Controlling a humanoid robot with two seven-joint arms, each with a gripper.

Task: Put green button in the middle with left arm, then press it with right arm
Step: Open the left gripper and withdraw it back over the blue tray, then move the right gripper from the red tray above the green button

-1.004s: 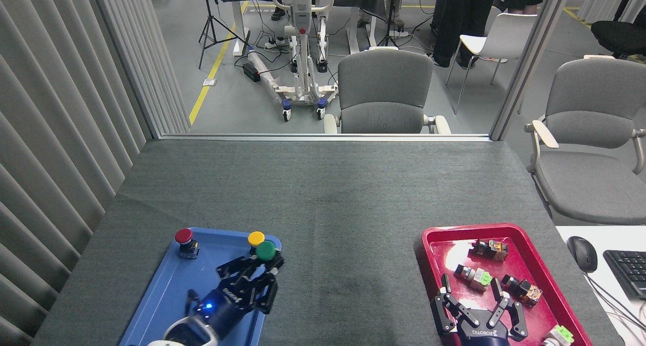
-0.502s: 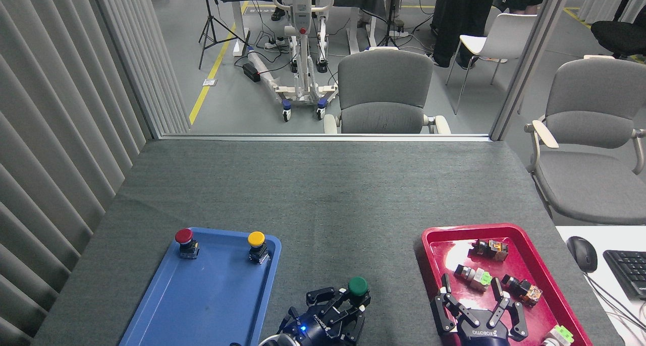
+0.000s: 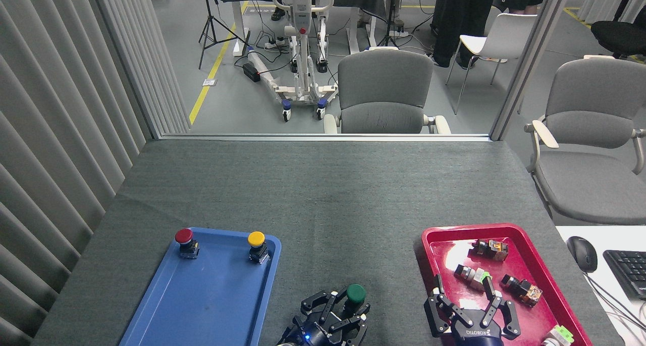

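1. Left pincer [image 3: 348, 313], near edge, centre: fingers opening round the green button [image 3: 356, 294], cap pointing up. Btn sits over bare grey tabletop [image 3: 323, 199], between blue tray [image 3: 166, 305] and red tray [image 3: 547, 285], i.e. at the middle.
2. Step in hand, as I judge it: set btn down and let go. Do it well by keeping the base flat on the felt, cap upright, then spreading fingers evenly and lifting straight up so nothing tips it.
3. Keep the drop spot clear of both tray rims, so the R arm has room to come in from the right.
4. Right pincer [image 3: 467, 305], near right, over the near end of red tray: fingers spread, grasping nothing. Next it needs a straight-down push on the cap centre.
5. Hard to see: btn base is hidden by left fingers, so can't tell if it touches the felt yet. Both wrists cut off by the frame edge.
6. Farther left: red-capped button [image 3: 184, 241] and yellow-capped button [image 3: 257, 245] stand at far end of blue tray; leave alone.
7. Small parts in red tray too tiny to identify.
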